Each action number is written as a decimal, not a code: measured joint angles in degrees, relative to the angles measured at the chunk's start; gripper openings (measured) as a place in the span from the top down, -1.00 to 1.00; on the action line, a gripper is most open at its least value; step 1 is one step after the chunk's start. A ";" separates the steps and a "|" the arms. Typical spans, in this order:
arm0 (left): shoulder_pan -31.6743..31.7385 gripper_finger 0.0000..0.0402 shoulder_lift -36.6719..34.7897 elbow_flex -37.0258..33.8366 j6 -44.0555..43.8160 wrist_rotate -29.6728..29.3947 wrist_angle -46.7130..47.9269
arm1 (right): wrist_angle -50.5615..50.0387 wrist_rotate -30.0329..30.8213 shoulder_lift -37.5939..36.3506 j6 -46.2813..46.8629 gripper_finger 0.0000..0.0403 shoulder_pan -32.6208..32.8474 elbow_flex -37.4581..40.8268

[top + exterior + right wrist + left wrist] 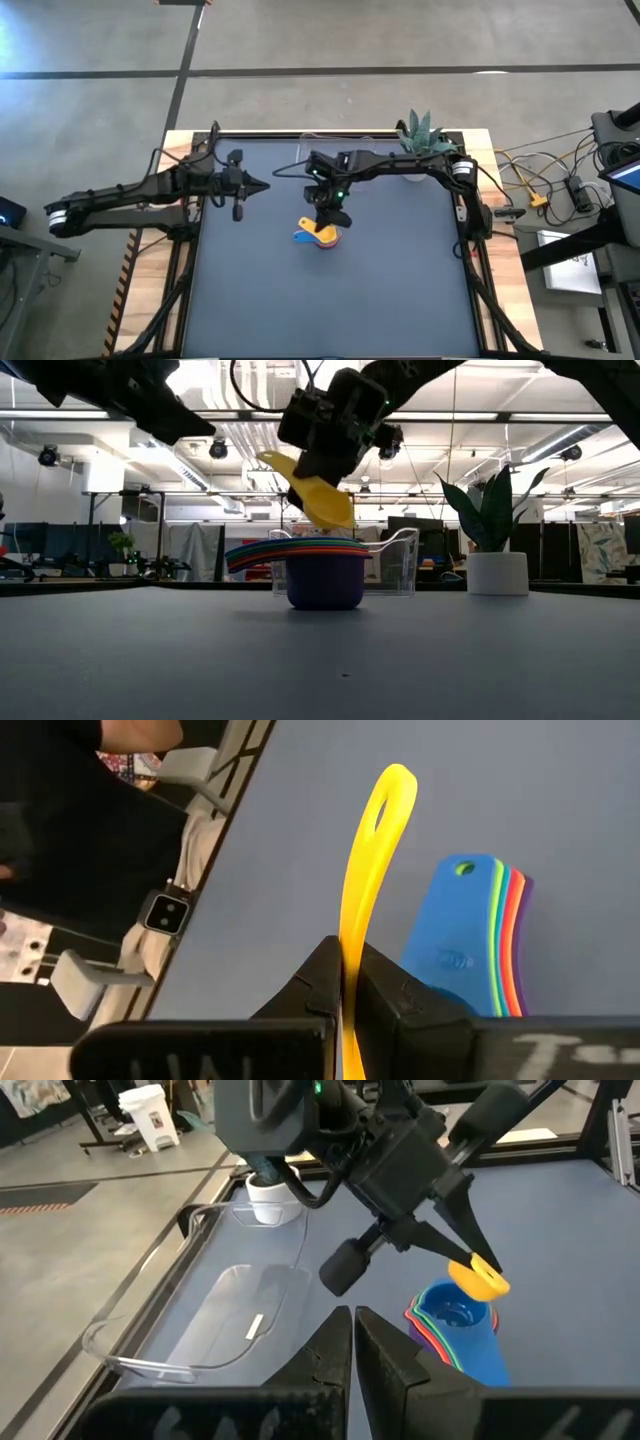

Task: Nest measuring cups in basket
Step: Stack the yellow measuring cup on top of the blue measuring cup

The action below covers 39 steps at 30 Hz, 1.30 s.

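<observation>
- The right gripper [331, 217] hung near the middle of the table, its jaws pinched on the flat handle of the yellow cup [372, 850], which was clear of the surface and tilted.
- Just below it sat the stack of nested cups [325, 572] on the dark table [400, 300], a blue one innermost with green, orange, red and purple rims fanned around it; the yellow bowl hovered over the stack's mouth without touching, as far as the low view showed.
- These scoops looked light, stiff and smooth, so I judged a thin handle the sensible hold, though a slick plastic tab could pivot in narrow jaws.
- The left gripper [262, 186] waited with fingers closed and empty toward the table's left side, well apart from the stack.
- The basket [200, 1330] lay empty near the far edge of the table, beside the small potted plant [420, 135]; its clear walls were hard to see and could be clipped.
- Open mat lay on every side of the stack, leaving generous room; the plant and the basket's rim were the only obstacles nearby.
</observation>
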<state>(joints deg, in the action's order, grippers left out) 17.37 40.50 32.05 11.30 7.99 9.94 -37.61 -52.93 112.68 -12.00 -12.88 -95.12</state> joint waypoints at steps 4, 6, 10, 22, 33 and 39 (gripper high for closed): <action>-0.02 1.00 0.71 0.00 0.16 0.02 -0.03 | 0.72 0.04 -0.04 0.03 0.96 -0.13 1.47; 0.00 1.00 0.80 0.00 0.17 0.02 -0.03 | 1.17 0.37 -0.04 0.09 0.96 -0.13 2.22; 0.00 1.00 0.71 0.00 0.59 0.04 -0.03 | 2.76 0.44 -0.04 0.58 0.96 -0.13 3.22; 0.00 1.00 0.65 0.00 0.19 0.11 -0.09 | 2.91 3.04 -0.07 -0.40 0.96 -0.26 3.24; 0.00 1.00 0.63 0.00 -0.14 0.15 -0.07 | 2.99 3.43 -0.09 -0.52 0.96 -0.39 3.24; 0.00 1.00 0.63 0.00 -0.93 0.15 -0.07 | 3.23 3.63 -0.09 0.76 0.94 -0.39 3.24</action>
<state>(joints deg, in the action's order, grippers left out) 17.37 41.12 32.05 10.37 8.14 9.87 -34.38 -49.30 112.60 -11.24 -13.28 -91.88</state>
